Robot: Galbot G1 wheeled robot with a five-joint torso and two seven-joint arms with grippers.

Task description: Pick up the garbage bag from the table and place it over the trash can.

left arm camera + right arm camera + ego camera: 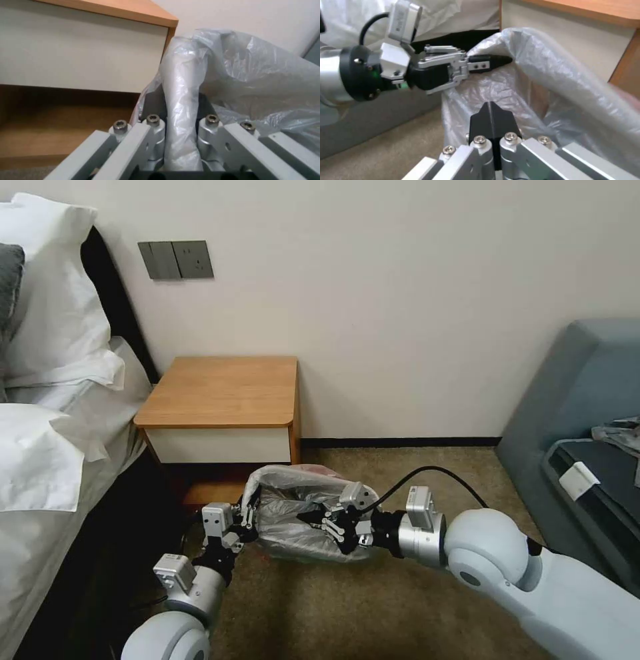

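Brown carpet [400, 607], wooden table [223, 390], likely hotel bedroom

My head camera looks forward and down from well above, taking in the table [223, 392] against the wall and the garbage bag [293, 513] on the carpet before it. My left wrist camera sits very close behind the left gripper [181, 107], facing the bag [240, 75] and the table's white front [80, 50]. My right wrist camera, equally close, faces across the bag [553, 82] toward that left gripper [498, 61]. All three share the bag and the table's front corner.
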